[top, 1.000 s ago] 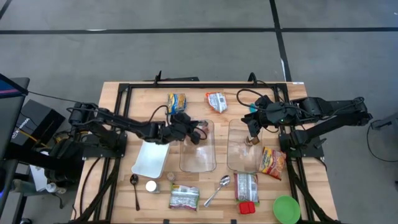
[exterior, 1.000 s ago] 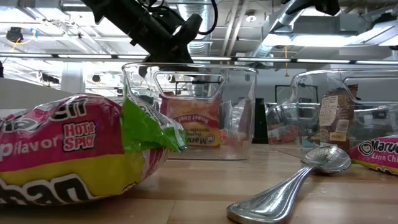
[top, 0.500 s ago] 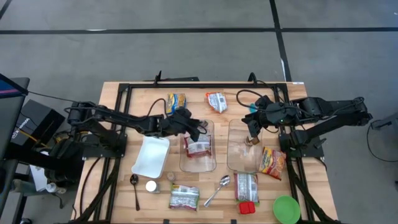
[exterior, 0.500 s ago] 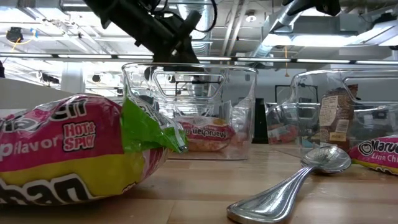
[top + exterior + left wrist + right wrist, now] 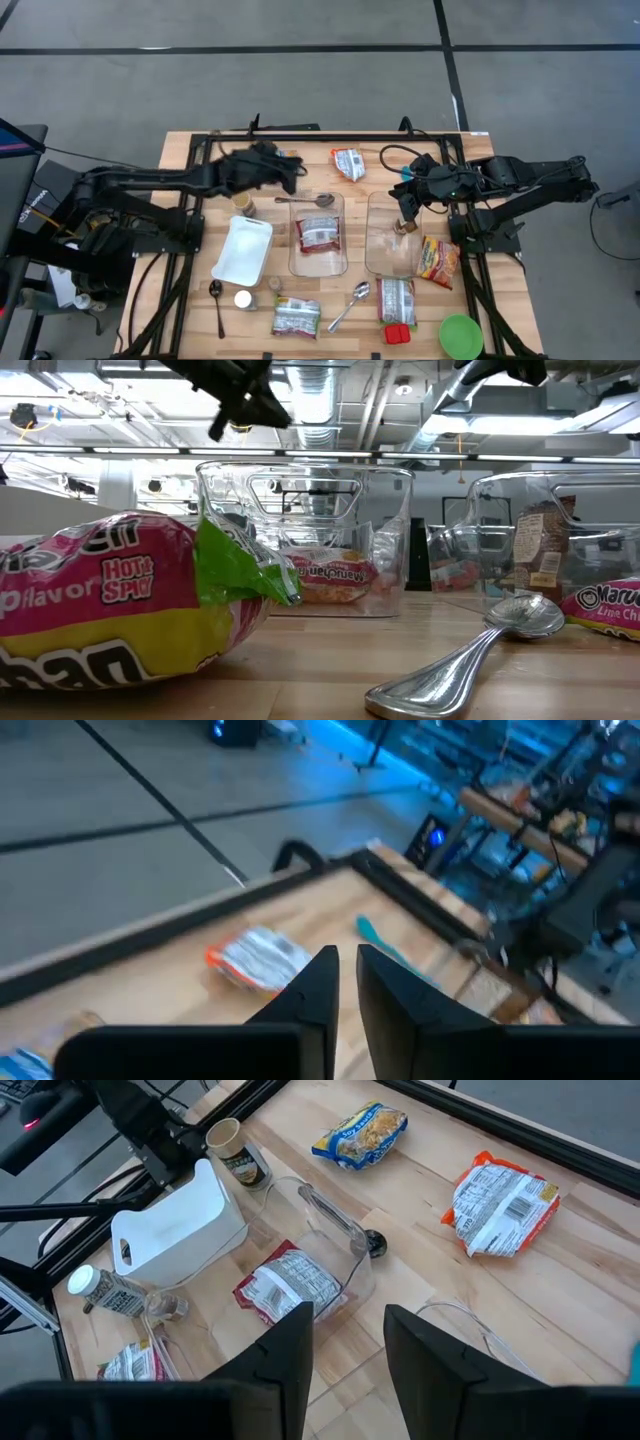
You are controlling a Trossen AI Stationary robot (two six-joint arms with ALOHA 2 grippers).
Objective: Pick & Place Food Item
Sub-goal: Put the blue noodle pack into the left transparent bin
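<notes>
A red-and-white noodle packet (image 5: pixel 318 233) lies flat on the bottom of the left clear container (image 5: pixel 340 262); the low view shows the packet (image 5: pixel 325 575) through the container's wall. My left gripper (image 5: pixel 295 171) hangs shut and empty above the table's far left part, beyond that container; its wrist view shows the left gripper (image 5: pixel 346 982) with only a thin slit between the fingers. My right gripper (image 5: pixel 405 207) hovers open and empty over the right clear container (image 5: pixel 378 262), and nothing lies between its fingers in the right gripper's (image 5: pixel 347 1325) own view.
A spoon (image 5: pixel 308 200) rests by the left container's far rim, with a brown cup (image 5: pixel 243 205) and a white board (image 5: pixel 243 250) to its left. Another packet (image 5: pixel 348 163) lies at the far edge. Packets (image 5: pixel 296 316), a spoon (image 5: pixel 348 305) and a green bowl (image 5: pixel 460 335) line the near edge.
My left gripper has let go of the noodle packet, which stood on edge in the left container and has fallen flat on its bottom. The gripper has then risen and drawn back toward the table's far left. My right arm has kept still.
</notes>
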